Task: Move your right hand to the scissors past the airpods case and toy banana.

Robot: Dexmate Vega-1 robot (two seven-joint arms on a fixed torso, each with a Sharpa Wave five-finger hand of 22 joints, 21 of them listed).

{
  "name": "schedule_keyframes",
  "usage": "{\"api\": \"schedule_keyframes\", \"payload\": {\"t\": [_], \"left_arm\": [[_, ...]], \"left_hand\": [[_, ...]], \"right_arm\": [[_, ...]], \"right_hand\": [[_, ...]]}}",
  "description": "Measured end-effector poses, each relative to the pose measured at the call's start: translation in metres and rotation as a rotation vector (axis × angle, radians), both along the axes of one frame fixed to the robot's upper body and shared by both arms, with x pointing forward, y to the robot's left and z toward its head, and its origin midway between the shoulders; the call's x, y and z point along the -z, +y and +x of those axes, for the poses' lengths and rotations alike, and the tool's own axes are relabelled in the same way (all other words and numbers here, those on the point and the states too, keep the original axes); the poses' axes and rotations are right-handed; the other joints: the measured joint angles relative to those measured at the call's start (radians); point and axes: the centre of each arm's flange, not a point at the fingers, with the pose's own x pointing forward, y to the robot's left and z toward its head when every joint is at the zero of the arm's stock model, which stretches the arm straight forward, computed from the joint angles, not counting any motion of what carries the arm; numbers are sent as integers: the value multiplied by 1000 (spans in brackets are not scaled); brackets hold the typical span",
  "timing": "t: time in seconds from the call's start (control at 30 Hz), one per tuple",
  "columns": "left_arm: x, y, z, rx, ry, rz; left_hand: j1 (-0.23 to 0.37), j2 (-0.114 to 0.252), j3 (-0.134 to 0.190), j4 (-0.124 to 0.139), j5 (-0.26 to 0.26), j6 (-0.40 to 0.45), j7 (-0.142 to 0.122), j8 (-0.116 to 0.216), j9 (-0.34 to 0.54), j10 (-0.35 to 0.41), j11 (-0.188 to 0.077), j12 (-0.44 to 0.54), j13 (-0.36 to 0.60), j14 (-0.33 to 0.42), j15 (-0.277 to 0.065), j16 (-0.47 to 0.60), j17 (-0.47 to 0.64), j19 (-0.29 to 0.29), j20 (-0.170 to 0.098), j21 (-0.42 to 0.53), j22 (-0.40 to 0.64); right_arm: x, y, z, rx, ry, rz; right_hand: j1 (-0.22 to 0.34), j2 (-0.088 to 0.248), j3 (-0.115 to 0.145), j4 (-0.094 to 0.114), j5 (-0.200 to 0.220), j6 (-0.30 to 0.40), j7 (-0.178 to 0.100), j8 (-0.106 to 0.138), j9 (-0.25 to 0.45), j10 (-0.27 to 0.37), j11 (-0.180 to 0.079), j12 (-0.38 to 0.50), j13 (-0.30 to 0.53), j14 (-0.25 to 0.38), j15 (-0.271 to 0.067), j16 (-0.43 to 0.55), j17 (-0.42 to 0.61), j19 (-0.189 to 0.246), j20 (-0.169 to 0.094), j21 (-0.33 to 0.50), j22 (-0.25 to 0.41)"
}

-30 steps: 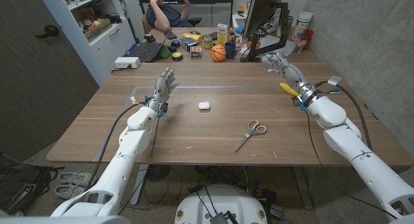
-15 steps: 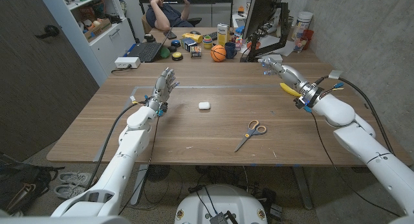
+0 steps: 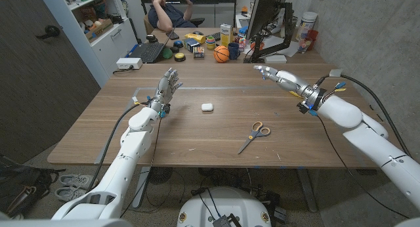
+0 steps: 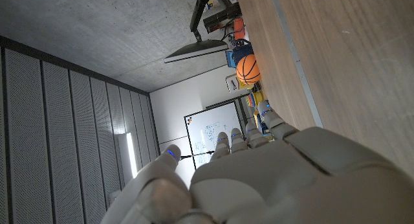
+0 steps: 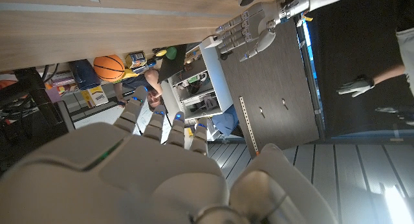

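Observation:
The scissors [image 3: 253, 136] with orange-yellow handles lie closed on the wooden table [image 3: 197, 142], right of centre and near the front. A white airpods case [image 3: 207, 107] sits at the table's middle. A sliver of the yellow toy banana [image 3: 294, 92] peeks out beside my right wrist. My right hand [image 3: 274, 74] hovers over the far right of the table, fingers spread and holding nothing, well beyond the scissors. My left hand [image 3: 168, 83] stands upright at the left with its fingers apart, also seen as the left hand [image 5: 249, 28] across the table and the left hand [image 4: 259, 179] close up.
Clutter lines the far edge: a small basketball [image 3: 222, 54], a laptop [image 3: 147, 52], boxes and a monitor [image 3: 266, 17]. A person [image 3: 170, 14] sits behind the table. A concrete wall runs along the right side.
My right hand has swung leftward over the far side of the table, its forearm now covering most of the banana. The left hand, scissors and airpods case have not moved.

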Motion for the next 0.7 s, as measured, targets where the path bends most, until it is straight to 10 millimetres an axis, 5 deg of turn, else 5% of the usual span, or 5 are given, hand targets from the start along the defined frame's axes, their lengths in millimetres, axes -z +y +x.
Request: {"api": "schedule_keyframes", "payload": {"t": [0.7], "left_arm": [[1, 0, 1, 11, 5, 9]], "left_hand": [[-3, 3, -13, 6, 7, 0, 0, 0, 0, 0, 0, 0, -1, 0, 0, 0, 0, 0, 0, -4, 0]], "right_arm": [[5, 34, -7, 72, -131, -372]], "right_hand": [[175, 18, 39, -99, 32, -118, -25, -10, 0, -65, -16, 0, 0, -16, -2, -34, 0, 15, 0, -88, 3]]}}
